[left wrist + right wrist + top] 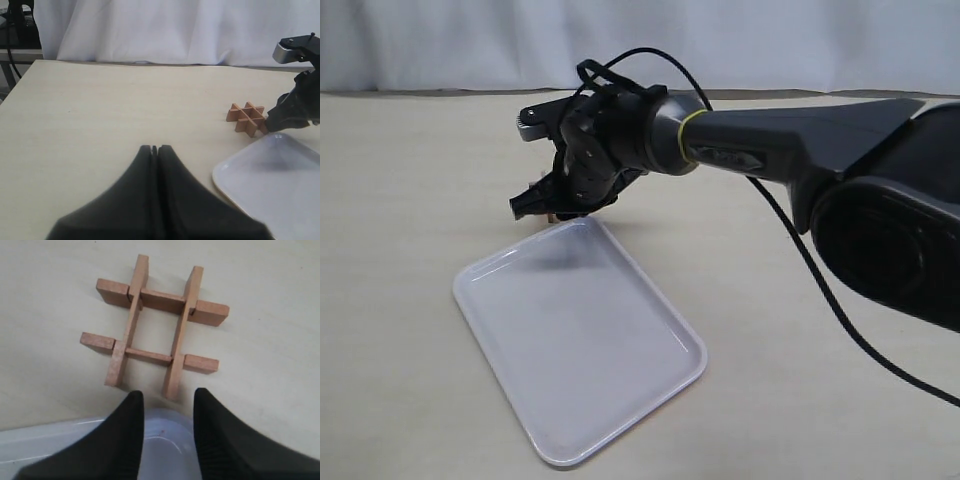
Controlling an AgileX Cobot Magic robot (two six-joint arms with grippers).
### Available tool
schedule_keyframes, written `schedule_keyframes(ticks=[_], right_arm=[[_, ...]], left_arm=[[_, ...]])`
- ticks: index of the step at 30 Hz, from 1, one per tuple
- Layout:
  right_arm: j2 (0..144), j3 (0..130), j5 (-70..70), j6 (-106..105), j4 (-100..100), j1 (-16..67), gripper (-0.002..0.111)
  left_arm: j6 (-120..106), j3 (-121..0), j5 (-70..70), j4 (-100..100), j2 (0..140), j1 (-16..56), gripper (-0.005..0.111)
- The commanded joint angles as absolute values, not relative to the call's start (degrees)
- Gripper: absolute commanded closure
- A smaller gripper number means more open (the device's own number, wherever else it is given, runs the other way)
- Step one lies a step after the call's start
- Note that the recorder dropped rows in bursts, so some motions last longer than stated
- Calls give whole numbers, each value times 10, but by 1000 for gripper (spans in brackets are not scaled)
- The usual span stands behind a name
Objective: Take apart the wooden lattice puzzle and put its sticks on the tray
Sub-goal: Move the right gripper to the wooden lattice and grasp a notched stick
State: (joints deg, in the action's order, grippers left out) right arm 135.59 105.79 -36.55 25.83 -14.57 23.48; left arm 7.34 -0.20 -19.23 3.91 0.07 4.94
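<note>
The wooden lattice puzzle lies whole on the table, its four reddish-brown sticks still interlocked. It also shows in the left wrist view as a small grid just beyond the tray's far corner. My right gripper hovers open over that corner of the white tray, fingertips a short way from the puzzle, nothing between them. In the exterior view the right gripper hides most of the puzzle. My left gripper is shut and empty, far from the puzzle.
The right arm reaches in from the right, a black cable hanging under it. A white curtain backs the table's far edge. The tray holds nothing.
</note>
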Motion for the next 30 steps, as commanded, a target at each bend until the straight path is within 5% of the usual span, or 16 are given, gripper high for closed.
schedule_keyframes(ticks=[1, 23, 30], right_arm=[[1363, 1059, -334, 265, -145, 231, 77], [1381, 1059, -317, 312, -190, 231, 78], [1385, 1059, -314, 312, -196, 231, 99]], left_arm=[[76, 0, -184, 39, 0, 54, 107], [76, 0, -184, 39, 0, 54, 107], [76, 0, -186, 40, 0, 54, 107]])
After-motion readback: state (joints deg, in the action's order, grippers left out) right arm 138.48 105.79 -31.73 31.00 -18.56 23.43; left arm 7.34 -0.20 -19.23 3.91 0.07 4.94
